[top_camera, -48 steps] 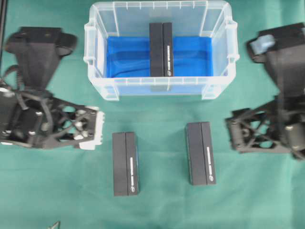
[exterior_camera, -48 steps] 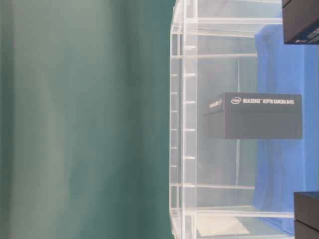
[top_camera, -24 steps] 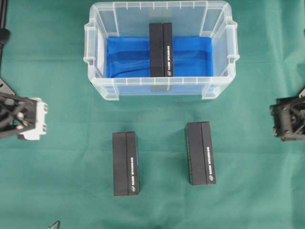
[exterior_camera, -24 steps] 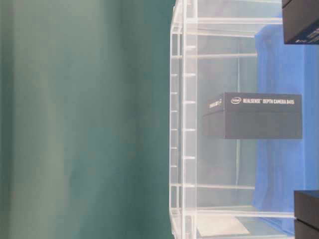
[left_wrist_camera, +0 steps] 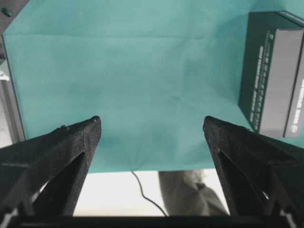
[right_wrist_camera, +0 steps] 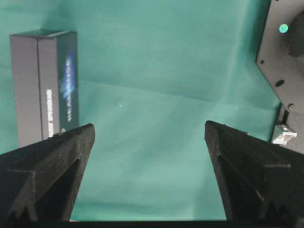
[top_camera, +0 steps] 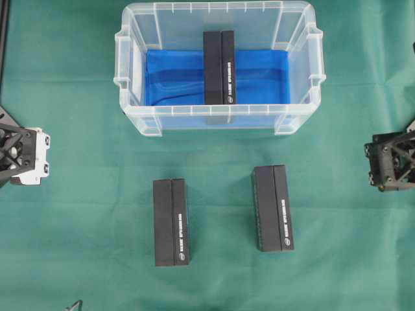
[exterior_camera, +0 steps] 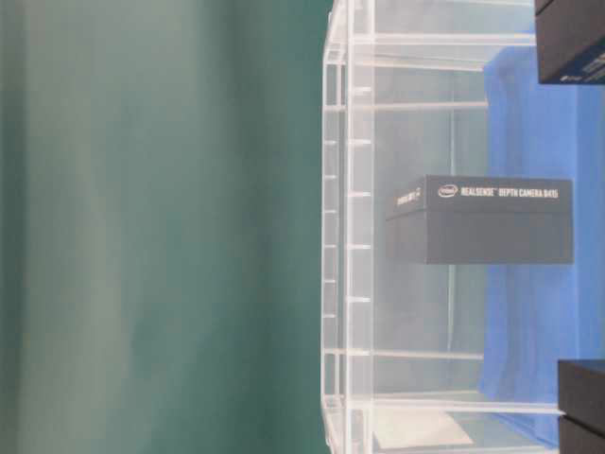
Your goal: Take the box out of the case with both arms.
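Even, diffuse light from above; shadows are short and soft around the two boxes on the green cloth (top_camera: 214,155). Pale glare lines the rim of the clear bin (top_camera: 217,8). The table-level view is rotated sideways, its green backdrop (exterior_camera: 161,227) blurred. In both wrist views the near black fingers (left_wrist_camera: 57,147) are dark and soft-edged.

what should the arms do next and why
Probably swing both open grippers, left and right, in toward the case. One box stands inside it, and both grippers sit far out at the table edges, holding nothing.
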You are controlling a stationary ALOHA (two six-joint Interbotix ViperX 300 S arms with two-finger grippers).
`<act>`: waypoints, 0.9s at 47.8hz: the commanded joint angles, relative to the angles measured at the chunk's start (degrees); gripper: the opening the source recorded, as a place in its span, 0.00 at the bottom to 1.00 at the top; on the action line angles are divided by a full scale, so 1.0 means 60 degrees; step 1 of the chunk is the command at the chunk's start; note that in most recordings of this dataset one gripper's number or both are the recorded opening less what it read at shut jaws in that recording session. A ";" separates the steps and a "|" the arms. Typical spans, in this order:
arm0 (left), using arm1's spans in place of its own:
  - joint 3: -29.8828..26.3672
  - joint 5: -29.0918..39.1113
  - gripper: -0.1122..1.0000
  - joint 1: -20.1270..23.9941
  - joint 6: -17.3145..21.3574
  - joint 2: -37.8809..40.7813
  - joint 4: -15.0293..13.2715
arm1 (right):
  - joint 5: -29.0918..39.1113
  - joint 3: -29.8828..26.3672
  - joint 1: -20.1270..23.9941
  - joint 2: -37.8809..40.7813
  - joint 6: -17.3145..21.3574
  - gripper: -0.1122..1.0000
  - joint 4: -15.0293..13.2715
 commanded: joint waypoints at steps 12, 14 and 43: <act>-0.0146 0.0000 0.89 0.0308 0.0059 -0.0015 0.0015 | -0.0015 -0.0059 -0.0088 -0.0132 0.0015 0.93 -0.0044; -0.0146 -0.0015 0.89 0.0410 0.0103 -0.0015 0.0015 | -0.0015 -0.0044 -0.0132 -0.0132 0.0000 0.93 -0.0073; -0.0103 0.0000 0.90 0.2900 0.2651 -0.0146 0.0015 | -0.0059 0.0439 -0.1846 -0.0820 -0.1099 0.93 -0.0161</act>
